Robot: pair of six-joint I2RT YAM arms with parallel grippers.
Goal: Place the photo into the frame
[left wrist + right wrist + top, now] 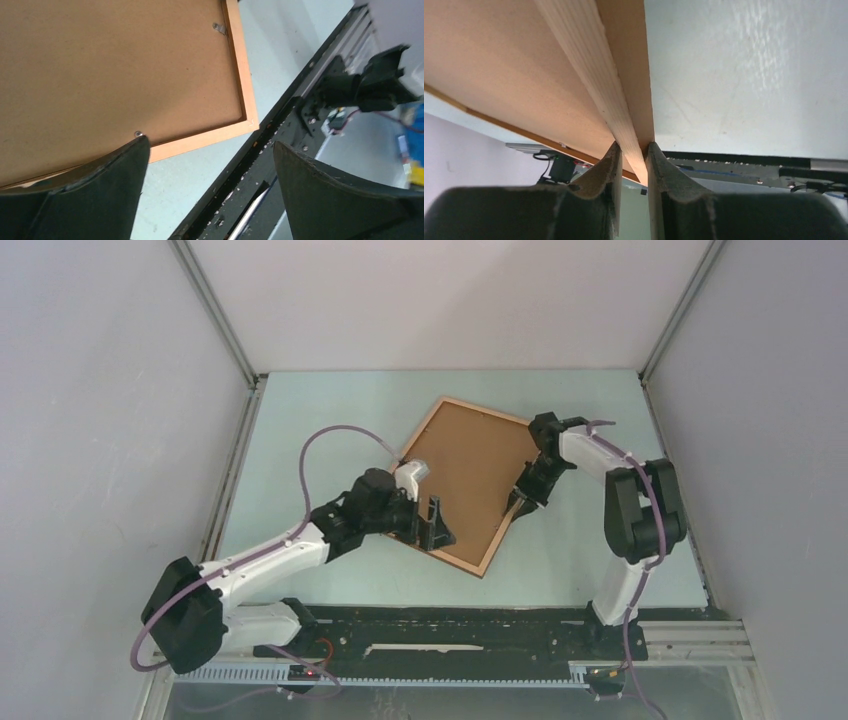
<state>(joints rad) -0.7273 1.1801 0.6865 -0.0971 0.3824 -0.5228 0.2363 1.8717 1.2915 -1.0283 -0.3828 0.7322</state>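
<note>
The frame (490,412) lies back-up in the middle of the table, its thin light wood rim around a plain brown backing board (470,475). The photo is hidden. My right gripper (520,502) is shut on the frame's right rim; in the right wrist view its fingertips (610,155) pinch the pale wood rim (594,65) from both sides. My left gripper (436,526) stands open over the frame's near-left edge. In the left wrist view its fingers (100,190) spread wide with only table and rail between them, the frame's corner (248,122) just beyond.
A black rail (450,625) with the arm bases runs along the near table edge. Grey enclosure walls (110,420) close in the left, right and back. Small metal tabs (218,27) sit on the frame's inner rim. Pale green table (600,560) shows around the frame.
</note>
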